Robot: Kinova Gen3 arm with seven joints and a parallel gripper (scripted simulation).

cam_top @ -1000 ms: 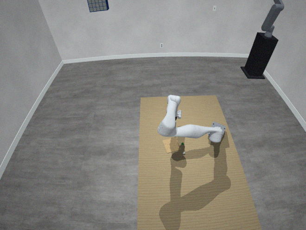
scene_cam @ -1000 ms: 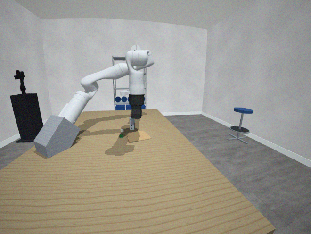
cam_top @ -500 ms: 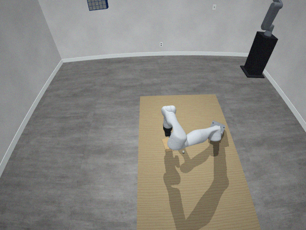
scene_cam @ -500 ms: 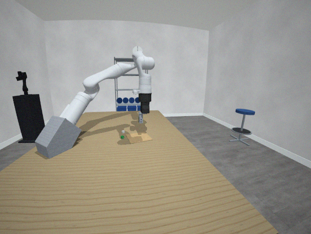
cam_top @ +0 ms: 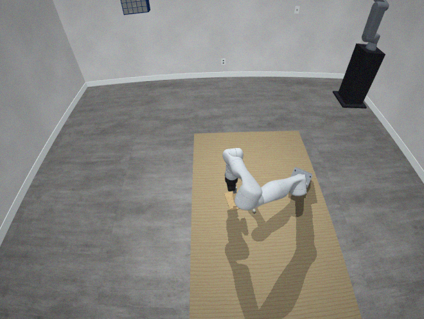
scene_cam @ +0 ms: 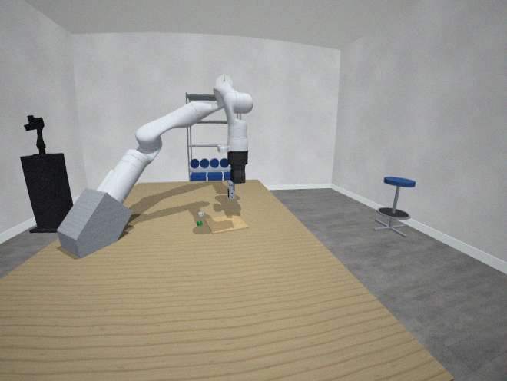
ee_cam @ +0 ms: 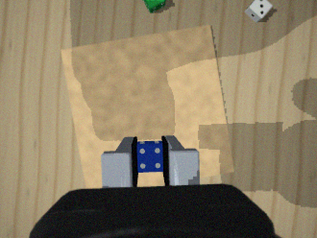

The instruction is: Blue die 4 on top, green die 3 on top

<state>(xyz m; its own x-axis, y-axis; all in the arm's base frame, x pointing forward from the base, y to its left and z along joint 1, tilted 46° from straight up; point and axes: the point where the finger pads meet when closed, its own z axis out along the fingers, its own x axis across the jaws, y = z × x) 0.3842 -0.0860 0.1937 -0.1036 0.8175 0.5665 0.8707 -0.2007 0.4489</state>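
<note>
The claw point(cam_top: 233, 189) point(scene_cam: 231, 198) point(ee_cam: 150, 154), apparently clamped on the blue die point(ee_cam: 150, 156), hangs above the table point(cam_top: 219, 274) point(scene_cam: 197, 303) point(ee_cam: 29, 144), the tan mat point(cam_top: 229, 199) point(scene_cam: 240, 223) point(ee_cam: 192, 96) below, and the green die point(scene_cam: 199, 223) point(ee_cam: 155, 5) and white die point(scene_cam: 200, 213) point(ee_cam: 259, 10) lie off the mat

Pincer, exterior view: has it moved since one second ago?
Yes: the pincer has shifted right and upward in that view, judged against the rack behind.
</note>
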